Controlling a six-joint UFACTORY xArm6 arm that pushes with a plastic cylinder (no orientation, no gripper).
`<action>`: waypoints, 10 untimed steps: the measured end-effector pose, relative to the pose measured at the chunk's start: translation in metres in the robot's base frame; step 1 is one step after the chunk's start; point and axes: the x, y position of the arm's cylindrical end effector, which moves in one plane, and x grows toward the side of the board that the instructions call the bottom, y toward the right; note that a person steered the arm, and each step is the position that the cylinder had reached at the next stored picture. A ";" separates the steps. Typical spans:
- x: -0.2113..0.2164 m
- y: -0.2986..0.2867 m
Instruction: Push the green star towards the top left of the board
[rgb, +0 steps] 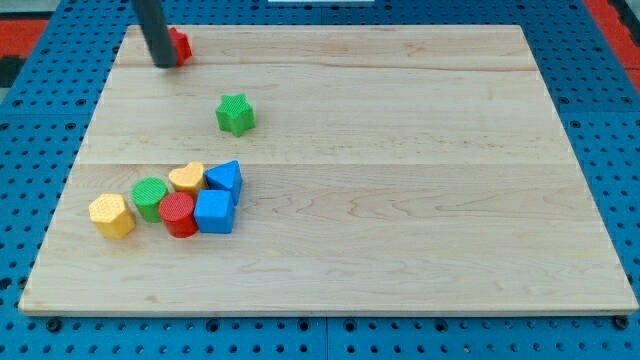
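My tip (165, 64) sits at the top left of the surface (400, 200), right beside a red block (180, 45) that shows only partly behind the rod (shape not clear, and I can't tell if they touch). The green star (235, 114) lies down and to the view's right of my tip, apart from it, with bare wood between. That's the relation that matters: the star has to go up-left, and I'm already on its up-left side, so I'm on the wrong face. My read is the next move needs a loop around to the star's lower-right, then a push on the diagonal back toward the corner. No claw on this rig, just the rod, so nothing is held or clamped; it grips nothing and is clear of the star. The star has no real long axis, so contact angle matters more than orientation; an off-centre hit would likely spin it or slide it sideways. Lower left there's a cluster, well clear of the push line: yellow block (111, 215), green cylinder (150, 198), red cylinder (179, 214), yellow heart (187, 178), blue cube (215, 211), blue triangle (225, 178). Risk I'd flag: the red block sits near the target corner and could get bumped.
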 end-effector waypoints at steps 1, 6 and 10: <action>0.042 0.022; 0.074 0.044; 0.060 -0.018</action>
